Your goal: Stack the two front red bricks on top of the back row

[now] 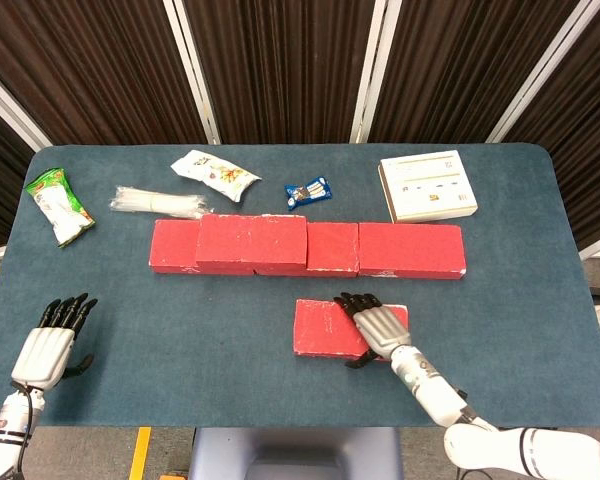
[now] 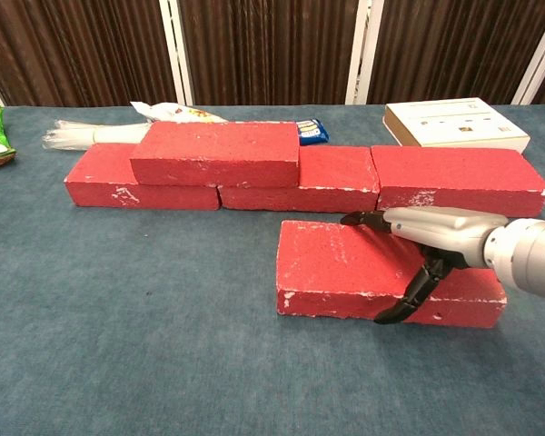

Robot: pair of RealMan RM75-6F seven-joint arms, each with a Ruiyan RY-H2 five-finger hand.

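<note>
One red brick (image 1: 325, 328) (image 2: 345, 263) lies flat on the blue table, in front of the back row. My right hand (image 1: 375, 325) (image 2: 427, 236) grips its right part: the fingers reach across the top toward the far edge and the thumb presses the near face. The back row (image 1: 410, 250) (image 2: 459, 177) is a line of red bricks. Another red brick (image 1: 252, 240) (image 2: 218, 153) lies on top of the row's left half. My left hand (image 1: 50, 340) hovers open near the table's front left corner, holding nothing; only the head view shows it.
Behind the row lie a white box (image 1: 428, 185) (image 2: 454, 123), a small blue packet (image 1: 308, 190), a white snack bag (image 1: 215, 175), a clear plastic bag (image 1: 160, 203) and a green snack bag (image 1: 58, 205). The table's front edge (image 1: 280, 425) is close to both hands.
</note>
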